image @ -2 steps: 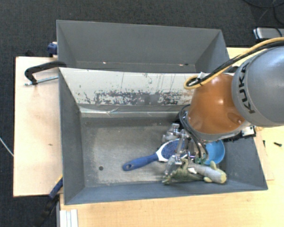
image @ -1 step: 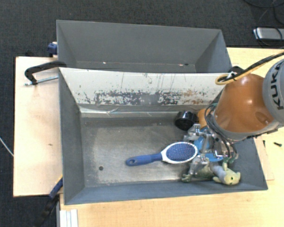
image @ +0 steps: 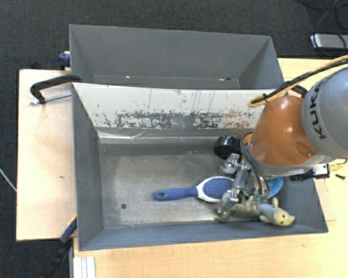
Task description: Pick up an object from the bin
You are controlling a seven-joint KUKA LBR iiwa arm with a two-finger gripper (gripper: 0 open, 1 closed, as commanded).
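Fingers [image: 227, 201] at left end of green-yellow plush toy [image: 268, 212]

Camera note: I work this rig through a single camera. It sits above the bin [image: 87, 172] and looks down into it, tilted somewhat off vertical. The far wall shows its full inner face, while the near wall is a narrow sloped band at the bottom of the view. Framing is moderately close: the whole rim fits, with a margin of dark floor [image: 162, 4] along the top and left. The arm [image: 336, 114] enters from the right edge with its upper links cropped. Its orange wrist cover [image: 281, 135] overlaps part of the bin's right side. The end effector [image: 235, 200] sits low and right in frame.
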